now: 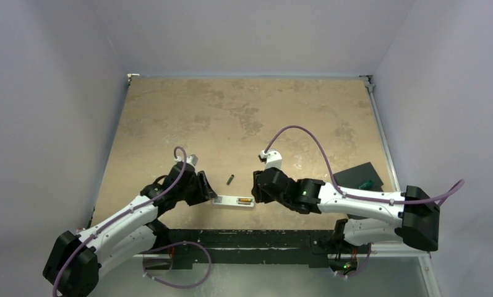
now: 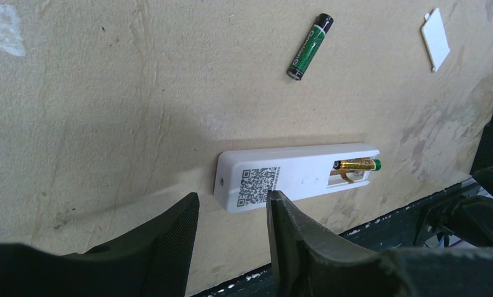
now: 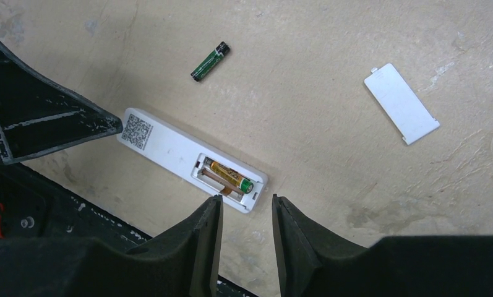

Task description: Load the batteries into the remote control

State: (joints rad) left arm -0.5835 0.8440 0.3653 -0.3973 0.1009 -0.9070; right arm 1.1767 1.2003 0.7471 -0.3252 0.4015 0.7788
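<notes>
The white remote control (image 1: pixel 234 201) lies back-up near the table's front edge, between the two grippers. It also shows in the left wrist view (image 2: pixel 293 176) and the right wrist view (image 3: pixel 169 148). A gold battery (image 3: pixel 229 176) sits in its open recess (image 2: pixel 357 165). The dark green battery (image 1: pixel 230 180) lies loose on the table beyond it (image 2: pixel 310 47) (image 3: pixel 210 61). My left gripper (image 2: pixel 232 201) is open and empty at the remote's QR-code end. My right gripper (image 3: pixel 247 204) is open and empty just short of the recess end.
The white battery cover (image 3: pixel 401 103) lies on the table to the right of the remote (image 2: pixel 436 38). A black flat pad (image 1: pixel 362 176) with a green-handled screwdriver (image 1: pixel 366 184) sits at the right. The dark front rail (image 1: pixel 244 238) runs just below the remote.
</notes>
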